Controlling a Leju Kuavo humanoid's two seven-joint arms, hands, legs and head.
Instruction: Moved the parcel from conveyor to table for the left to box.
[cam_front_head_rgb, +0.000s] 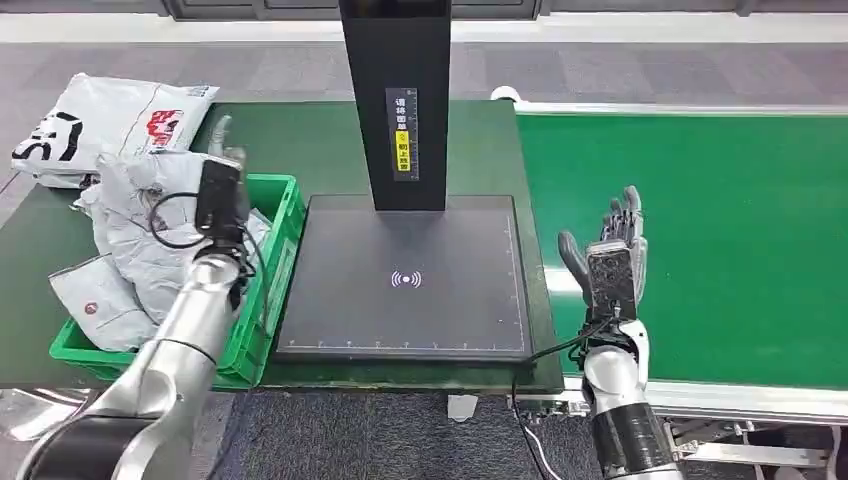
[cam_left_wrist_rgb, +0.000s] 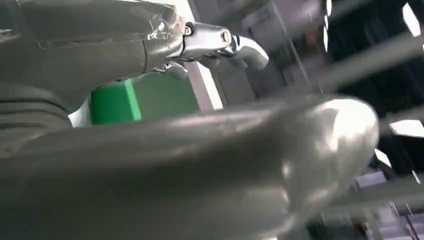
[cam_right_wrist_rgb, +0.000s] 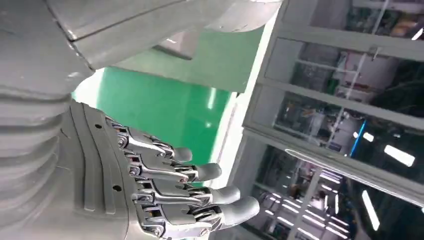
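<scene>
You see a dark green table (cam_front_head_rgb: 330, 150) on the left and a bright green conveyor (cam_front_head_rgb: 720, 230) on the right, with a white edge at its far end. Between them, on the table, lies a black scanning plate (cam_front_head_rgb: 400, 320) with a small white signal mark in the middle, and a black post (cam_front_head_rgb: 395, 90) with a yellow label stands at its far side. The floor behind is grey carpet with a paler strip.

A green box (cam_front_head_rgb: 265, 300) stands at the left of the plate, and it is full of grey parcels (cam_front_head_rgb: 140, 250). One more pale bag (cam_front_head_rgb: 100, 130) with red and black print lies on the table behind the box.

The left hand (cam_front_head_rgb: 222, 165) is raised above the box over the parcels; it holds nothing. The right hand (cam_front_head_rgb: 612, 250) stands upright at the near edge of the conveyor, fingers (cam_right_wrist_rgb: 200, 192) straight and apart, holding nothing. The right wrist view shows glass walls and ceiling lights behind it
</scene>
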